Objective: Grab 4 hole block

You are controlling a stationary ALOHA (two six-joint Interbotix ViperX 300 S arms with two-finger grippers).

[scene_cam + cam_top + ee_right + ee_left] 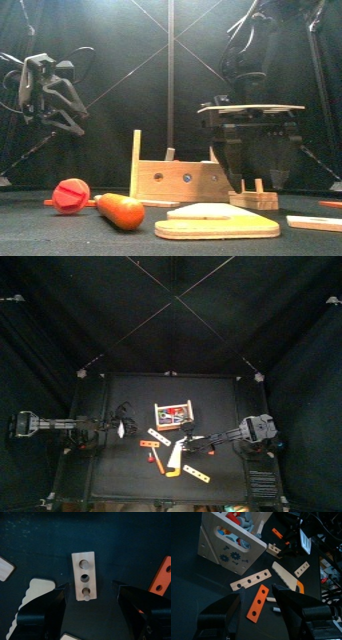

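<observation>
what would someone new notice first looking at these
Probably the right gripper, hanging low over the table with its jaws open on either side of a pale wooden block with holes, not yet closed on it. Next, the wooden toolbox standing mid-table, with an orange-handled tool lying in front of it. The left gripper hangs raised off to the side.

Parts lay scattered before a wooden box (pixel 174 413) on the table (pixel 120 391).

The box stood near the table's middle; flat strips spread in front of it and toward the right. One holed block (pixel 85 576) lay between the right gripper (pixel 89 597)'s spread jaws (not touching either). The left gripper (pixel 60 108) hung above the table's left side, well apart from the box.
</observation>
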